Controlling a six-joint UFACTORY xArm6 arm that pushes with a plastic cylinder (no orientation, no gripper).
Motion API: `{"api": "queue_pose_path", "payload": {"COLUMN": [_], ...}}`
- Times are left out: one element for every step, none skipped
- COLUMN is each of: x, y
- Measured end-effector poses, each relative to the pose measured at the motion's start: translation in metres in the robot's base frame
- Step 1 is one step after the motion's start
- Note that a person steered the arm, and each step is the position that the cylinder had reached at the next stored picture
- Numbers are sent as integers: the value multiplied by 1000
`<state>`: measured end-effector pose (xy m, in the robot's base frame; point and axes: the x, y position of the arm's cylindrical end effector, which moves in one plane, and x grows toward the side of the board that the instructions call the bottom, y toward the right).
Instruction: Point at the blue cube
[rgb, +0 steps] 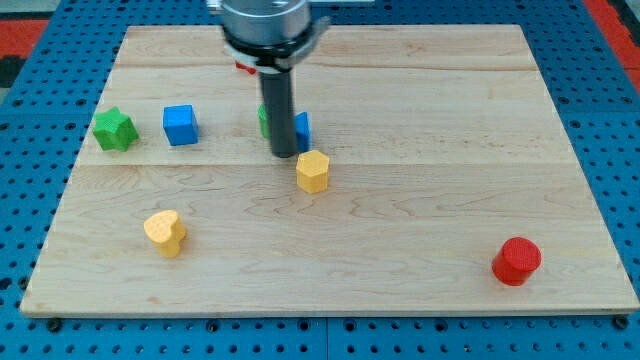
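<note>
Tip (284, 153) on counter (420, 200); blue cube (180, 125) lies well apart toward the view's left, past nothing. No claw fitted, so its state can't be told.

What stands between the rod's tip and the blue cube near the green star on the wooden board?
Nothing visible. My tip sits right of the blue cube, with bare wooden board between them. A second blue block and a green block sit partly hidden behind the rod.

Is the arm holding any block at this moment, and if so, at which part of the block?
Nothing is held. The arm ends in a plain rod; my tip stands just in front of a blue block and green block, left of the yellow block.
</note>
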<state>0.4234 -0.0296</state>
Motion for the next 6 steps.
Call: {"api": "queue_pose_path", "payload": {"x": [-16, -25, -14, 3, 3, 3], "y": [18, 44, 22, -32, -57, -99]}}
